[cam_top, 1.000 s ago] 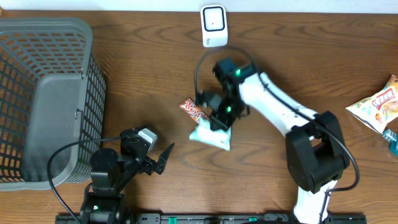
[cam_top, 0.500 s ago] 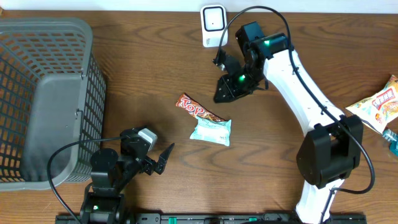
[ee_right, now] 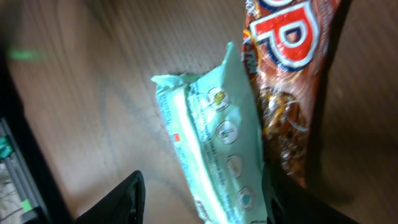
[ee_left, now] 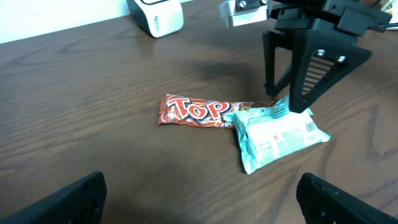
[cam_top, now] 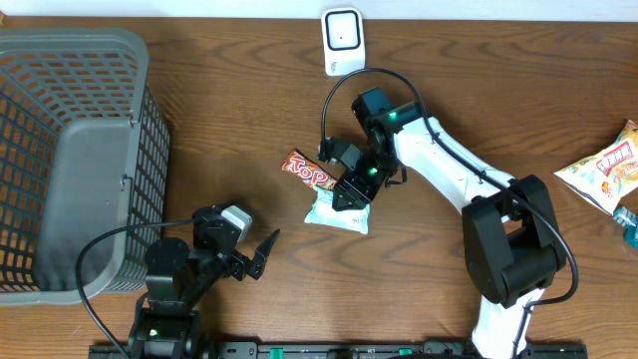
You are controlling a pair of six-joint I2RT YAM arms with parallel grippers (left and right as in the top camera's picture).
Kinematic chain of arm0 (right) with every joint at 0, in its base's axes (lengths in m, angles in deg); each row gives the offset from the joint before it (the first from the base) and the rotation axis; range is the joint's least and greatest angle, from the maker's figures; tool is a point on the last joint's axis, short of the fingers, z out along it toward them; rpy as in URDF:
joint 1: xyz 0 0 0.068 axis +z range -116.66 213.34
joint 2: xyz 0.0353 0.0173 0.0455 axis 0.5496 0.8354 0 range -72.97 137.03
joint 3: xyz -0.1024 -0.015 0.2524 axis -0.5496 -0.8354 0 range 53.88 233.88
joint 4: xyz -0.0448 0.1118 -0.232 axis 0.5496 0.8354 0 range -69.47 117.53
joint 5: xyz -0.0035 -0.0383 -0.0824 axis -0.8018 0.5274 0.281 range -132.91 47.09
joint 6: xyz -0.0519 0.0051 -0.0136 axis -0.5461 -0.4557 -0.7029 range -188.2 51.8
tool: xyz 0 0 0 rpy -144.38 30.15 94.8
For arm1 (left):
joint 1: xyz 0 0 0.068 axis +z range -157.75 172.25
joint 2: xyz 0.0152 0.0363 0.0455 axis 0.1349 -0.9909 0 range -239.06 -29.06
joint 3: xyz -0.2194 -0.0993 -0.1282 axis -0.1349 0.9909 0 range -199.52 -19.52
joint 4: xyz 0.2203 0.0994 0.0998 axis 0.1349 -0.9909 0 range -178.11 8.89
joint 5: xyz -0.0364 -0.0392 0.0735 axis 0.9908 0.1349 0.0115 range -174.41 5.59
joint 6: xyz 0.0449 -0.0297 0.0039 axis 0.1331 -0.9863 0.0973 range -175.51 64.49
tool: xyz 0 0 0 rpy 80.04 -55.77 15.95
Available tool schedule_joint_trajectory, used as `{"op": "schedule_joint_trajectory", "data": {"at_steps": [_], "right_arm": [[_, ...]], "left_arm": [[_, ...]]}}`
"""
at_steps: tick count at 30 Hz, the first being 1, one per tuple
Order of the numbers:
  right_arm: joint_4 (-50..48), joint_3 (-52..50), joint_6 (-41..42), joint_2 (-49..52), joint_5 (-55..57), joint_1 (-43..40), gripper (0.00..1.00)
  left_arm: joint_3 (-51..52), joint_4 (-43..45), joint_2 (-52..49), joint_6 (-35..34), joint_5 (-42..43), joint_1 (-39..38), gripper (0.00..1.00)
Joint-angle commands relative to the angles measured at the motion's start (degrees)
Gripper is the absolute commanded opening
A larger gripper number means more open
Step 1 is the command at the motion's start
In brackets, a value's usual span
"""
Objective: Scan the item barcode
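A mint-green packet (cam_top: 337, 214) (ee_left: 280, 132) lies flat on the wooden table with a barcode on its upper face. Its one end overlaps a red "Top" bar (cam_top: 307, 174) (ee_left: 198, 111). My right gripper (cam_top: 351, 191) (ee_left: 287, 98) hangs open just over the packet's far end. In the right wrist view the packet (ee_right: 211, 140) lies between the two fingers of that gripper (ee_right: 202, 204), beside the bar (ee_right: 292, 62). The white scanner (cam_top: 342, 41) (ee_left: 156, 14) stands at the back edge. My left gripper (cam_top: 263, 253) (ee_left: 202, 200) rests open and empty near the front.
A large grey mesh basket (cam_top: 80, 150) fills the left side. A yellow snack bag (cam_top: 608, 170) lies at the right edge, with something blue just below it. My right arm's white links reach across the middle right.
The right gripper opened, swung up to beside the scanner with nothing in it, then came back down over the mint packet. The left arm stayed still.
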Motion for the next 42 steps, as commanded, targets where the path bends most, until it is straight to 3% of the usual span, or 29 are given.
{"op": "schedule_joint_trajectory", "data": {"at_steps": [1, 7, 14, 22, 29, 35, 38, 40, 42], "right_arm": [[-1.64, -1.18, -2.03, -0.22, -0.33, -0.02, 0.55], [-5.38, -3.15, -2.01, -0.22, -0.35, 0.07, 0.59], [-5.22, -3.34, -1.99, -0.22, -0.37, 0.68, 0.47], [-6.58, -4.68, -1.79, 2.14, 1.14, 2.43, 0.47], [-3.52, -4.68, -1.81, 5.7, 1.14, 2.67, 0.34], [-1.6, -4.7, -1.84, 7.56, 1.38, 2.67, 0.38], [-1.55, -4.7, -1.81, 7.56, 1.36, 2.69, 0.22], [-1.57, -4.7, -1.81, 7.56, 1.36, 2.69, 0.01], [-1.57, -4.7, -1.77, 7.56, 1.36, 2.67, 0.01]], "left_arm": [[0.17, 0.17, 0.09, -0.5, -0.26, 0.2, 0.98], [0.17, 0.17, 0.09, -0.5, -0.26, 0.2, 0.98], [0.17, 0.17, 0.09, -0.5, -0.26, 0.2, 0.98], [0.17, 0.17, 0.09, -0.5, -0.26, 0.2, 0.98], [0.17, 0.17, 0.09, -0.5, -0.26, 0.2, 0.98], [0.17, 0.17, 0.09, -0.5, -0.26, 0.2, 0.98], [0.17, 0.17, 0.09, -0.5, -0.26, 0.2, 0.98], [0.17, 0.17, 0.09, -0.5, -0.26, 0.2, 0.98], [0.17, 0.17, 0.09, -0.5, -0.26, 0.2, 0.98]]}}
